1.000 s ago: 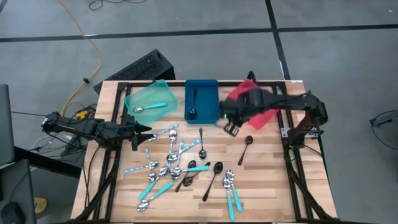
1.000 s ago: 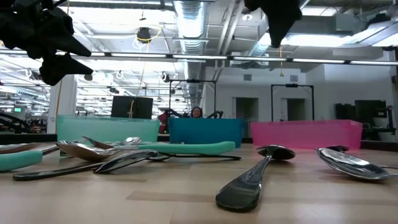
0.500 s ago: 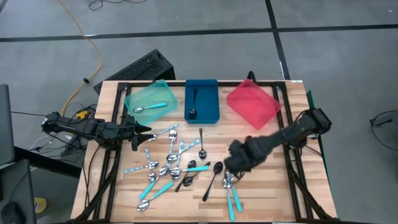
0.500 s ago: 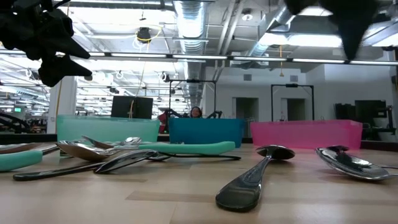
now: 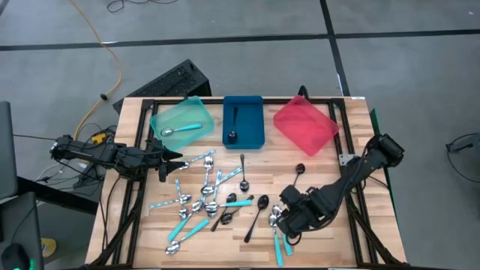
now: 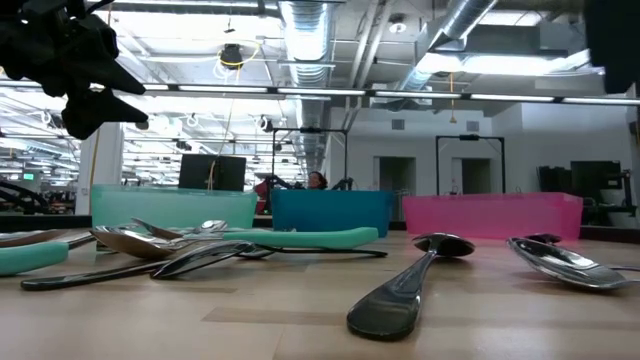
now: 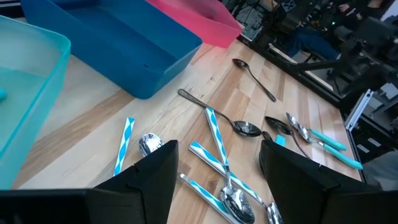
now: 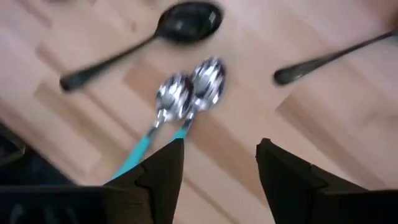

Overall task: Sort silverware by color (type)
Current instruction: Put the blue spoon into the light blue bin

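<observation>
The right gripper (image 5: 283,223) hangs low over the near right part of the table with its fingers spread and nothing between them. Directly ahead of its fingertips in the right wrist view lie two teal-handled spoons (image 8: 186,99), side by side, bowls touching. The step in hand looks like the approach for a pick. The next move calls for coming down on one handle alone, which will be awkward because the pair lie so close together.

Just beyond that pair lies a black spoon (image 8: 143,37), and off to one side a second black spoon (image 5: 296,178). Farther out, toward the left arm, sits the main heap of spoons (image 5: 204,196): roughly seven or eight teal-handled, a few of them patterned with white, and two or three black, too tangled for an exact count.

Farthest off stand three trays: the teal tray (image 5: 160,118) with one teal-handled spoon, the blue tray (image 5: 255,112) with one black spoon, and the red tray (image 5: 304,127), apparently bare.

The left gripper (image 5: 166,157) waits at the left edge, open and empty.
</observation>
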Controlling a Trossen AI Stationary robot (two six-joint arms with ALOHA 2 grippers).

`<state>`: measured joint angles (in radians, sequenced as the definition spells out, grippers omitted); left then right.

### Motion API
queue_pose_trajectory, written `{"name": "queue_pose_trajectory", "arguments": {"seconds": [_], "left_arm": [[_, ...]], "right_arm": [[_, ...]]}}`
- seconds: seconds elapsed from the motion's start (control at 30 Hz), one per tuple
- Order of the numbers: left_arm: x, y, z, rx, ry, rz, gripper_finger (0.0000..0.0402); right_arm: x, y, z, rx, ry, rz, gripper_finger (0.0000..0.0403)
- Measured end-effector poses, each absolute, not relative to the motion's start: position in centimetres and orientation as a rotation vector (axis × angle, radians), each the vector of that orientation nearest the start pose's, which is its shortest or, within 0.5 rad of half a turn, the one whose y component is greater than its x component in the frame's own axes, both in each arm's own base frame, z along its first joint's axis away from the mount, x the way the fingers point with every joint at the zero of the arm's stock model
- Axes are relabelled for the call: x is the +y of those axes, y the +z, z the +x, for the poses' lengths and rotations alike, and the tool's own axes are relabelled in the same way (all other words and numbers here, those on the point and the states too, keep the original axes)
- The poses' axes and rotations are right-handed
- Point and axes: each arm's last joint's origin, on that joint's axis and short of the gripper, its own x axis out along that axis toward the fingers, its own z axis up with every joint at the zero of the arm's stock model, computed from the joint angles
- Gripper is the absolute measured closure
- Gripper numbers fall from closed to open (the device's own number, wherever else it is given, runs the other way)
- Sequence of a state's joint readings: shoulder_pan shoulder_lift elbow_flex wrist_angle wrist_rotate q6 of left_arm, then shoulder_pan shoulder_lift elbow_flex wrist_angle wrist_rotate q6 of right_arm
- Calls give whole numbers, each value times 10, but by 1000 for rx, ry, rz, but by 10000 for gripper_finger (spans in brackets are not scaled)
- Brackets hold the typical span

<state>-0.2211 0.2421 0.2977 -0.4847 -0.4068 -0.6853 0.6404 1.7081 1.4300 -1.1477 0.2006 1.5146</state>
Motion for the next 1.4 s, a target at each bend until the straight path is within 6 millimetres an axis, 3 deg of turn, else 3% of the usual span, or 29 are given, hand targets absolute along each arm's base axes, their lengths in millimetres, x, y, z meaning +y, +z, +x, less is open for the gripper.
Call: {"name": "queue_pose_trajectory", "arguments": {"seconds": [0.43,0.93,1.4], "left_arm": [[-9,201,91,327,314,-541,185],[-9,201,91,330,316,-547,185],[-9,201,91,331,317,-546,185]], "right_arm": [[220,221,273,1255,-636,712,177],[228,171,291,1382,-667,673,177],[225,171,297,1372,-640,684,177]]}}
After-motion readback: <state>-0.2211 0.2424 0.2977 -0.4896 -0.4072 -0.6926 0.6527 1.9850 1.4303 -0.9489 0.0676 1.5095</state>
